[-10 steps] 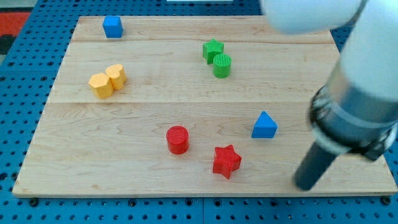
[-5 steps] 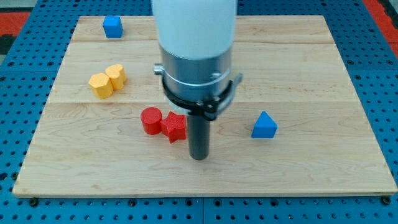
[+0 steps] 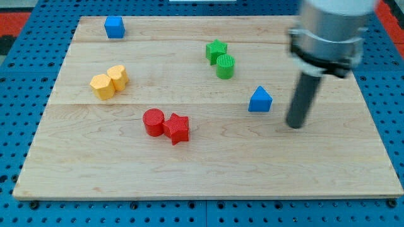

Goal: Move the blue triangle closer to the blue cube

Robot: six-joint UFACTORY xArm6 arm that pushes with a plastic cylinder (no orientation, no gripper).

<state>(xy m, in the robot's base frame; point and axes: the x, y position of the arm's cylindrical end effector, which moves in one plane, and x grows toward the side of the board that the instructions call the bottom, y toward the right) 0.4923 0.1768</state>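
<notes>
My tip (image 3: 294, 125), a bare dark rod end with nothing to open or pinch, is resting just right of the blue plastic triangle (image 3: 260, 100), not touching. The blue plastic cube (image 3: 114, 27) is sitting far up-left of that triangle.

My tip (image 3: 295, 125) rests on the wooden board (image 3: 208, 176), just to the view's right of the blue triangle (image 3: 260, 99) and slightly lower, with a small gap between them. Up and to the view's left of the blue triangle sit the green cylinder (image 3: 225, 66) and green star (image 3: 216, 50), touching. Lower left of it, the red star (image 3: 178, 128) touches the red cylinder (image 3: 153, 122). Farther left lie two touching yellow blocks (image 3: 108, 81). The blue cube (image 3: 114, 27) sits far off toward the view's top left.
</notes>
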